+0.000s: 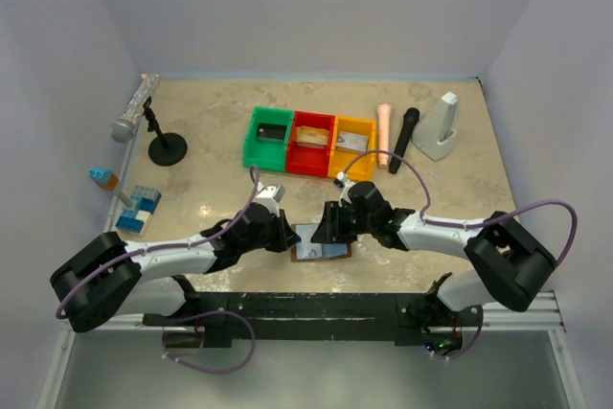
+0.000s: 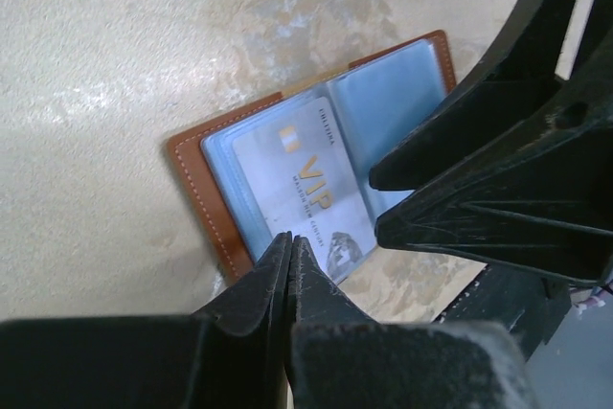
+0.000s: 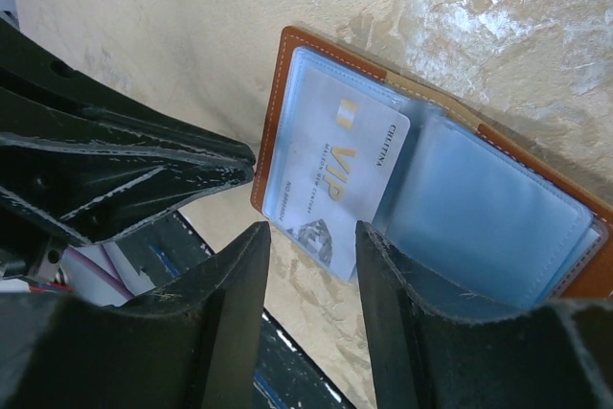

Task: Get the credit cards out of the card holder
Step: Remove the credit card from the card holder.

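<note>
Right gripper [image 3: 312, 229]: open at a middling gap and holding nothing. Its two fingers stand either side of the near end of the card.
Left gripper [image 2: 290, 241]: fingers pressed together with nothing visibly between them. The tip sits at the card holder's near corner, but you cannot tell from these views whether it presses on the leather or hangs just above it.
VIP card [image 3: 335, 174]: silvery grey, tucked in the left sleeve, with the short end toward the arms still within the holder's edge.
Card holder [image 3: 278, 93]: brown, lying open and flat on the table [image 3: 192, 26] near the arm bases, between the two grippers. Its right sleeve looks empty.
Step in hand: probably gripping this card's near end so you can draw it out.
How to do it well: lower the right fingers until they bracket only the card's near end, not the sleeve, then close squarely on the flat faces. Pull along the card's length, low and straight. Use the left tip to pin the leather so the holder does not slide along.
Risk: pinching the sleeve together with the card would drag the whole holder.
Bins [image 1: 308, 168]: a coloured row at the back, well apart from the work.
</note>
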Tool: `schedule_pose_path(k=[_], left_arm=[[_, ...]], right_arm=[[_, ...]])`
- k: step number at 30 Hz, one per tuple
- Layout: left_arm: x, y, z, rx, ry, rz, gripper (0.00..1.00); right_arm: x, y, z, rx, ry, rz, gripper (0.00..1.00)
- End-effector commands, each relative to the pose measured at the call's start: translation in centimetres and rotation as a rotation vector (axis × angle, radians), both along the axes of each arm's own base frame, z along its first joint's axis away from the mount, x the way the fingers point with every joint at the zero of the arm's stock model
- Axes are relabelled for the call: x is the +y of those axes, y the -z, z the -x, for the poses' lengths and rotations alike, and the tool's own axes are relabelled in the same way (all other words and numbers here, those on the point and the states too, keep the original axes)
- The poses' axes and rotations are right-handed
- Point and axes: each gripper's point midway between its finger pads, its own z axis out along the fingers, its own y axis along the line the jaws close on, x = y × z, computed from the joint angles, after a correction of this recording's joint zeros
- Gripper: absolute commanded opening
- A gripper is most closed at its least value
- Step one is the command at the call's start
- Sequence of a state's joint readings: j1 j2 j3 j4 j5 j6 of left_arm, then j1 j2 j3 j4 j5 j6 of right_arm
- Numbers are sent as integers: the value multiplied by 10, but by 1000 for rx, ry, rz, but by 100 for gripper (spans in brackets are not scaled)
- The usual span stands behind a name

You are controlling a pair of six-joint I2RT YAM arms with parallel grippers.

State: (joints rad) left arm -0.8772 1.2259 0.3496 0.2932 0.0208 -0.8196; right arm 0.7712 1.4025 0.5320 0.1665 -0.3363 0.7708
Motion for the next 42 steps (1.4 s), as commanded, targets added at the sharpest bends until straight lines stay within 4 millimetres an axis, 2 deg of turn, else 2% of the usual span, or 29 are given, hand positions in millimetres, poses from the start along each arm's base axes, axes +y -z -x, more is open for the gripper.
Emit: schedule_pose_path(k=[1, 9, 15, 20, 25, 29, 33, 38, 42], left_arm=[[-5, -4, -10, -4, -24, 7, 0], [2, 8, -14, 10, -64, -49, 0], [5, 12, -14, 16, -74, -68, 0], [5, 3, -17, -6, -84, -45, 0], [-7, -18, -17, -52, -46, 42, 0], [-18, -22, -12, -53, 8, 88, 0], [-22, -10, -9, -11, 24, 76, 0], [-16, 7, -8, 39, 1, 20, 0], [-14, 14, -9, 57, -14, -10, 0]], right_arm=[[7, -2, -3, -3, -4, -45, 46], [0, 12, -3, 27, 23, -35, 44], [-4, 10, -1, 14, 22, -26, 46], [-5, 12, -1, 18, 18, -14, 45], [-3, 15, -1, 27, 19, -22, 41], [-2, 17, -1, 34, 20, -32, 41], [-1, 18, -1, 40, 21, -43, 40], [-2, 17, 0, 45, 23, -48, 40], [-1, 16, -1, 44, 22, -56, 40]])
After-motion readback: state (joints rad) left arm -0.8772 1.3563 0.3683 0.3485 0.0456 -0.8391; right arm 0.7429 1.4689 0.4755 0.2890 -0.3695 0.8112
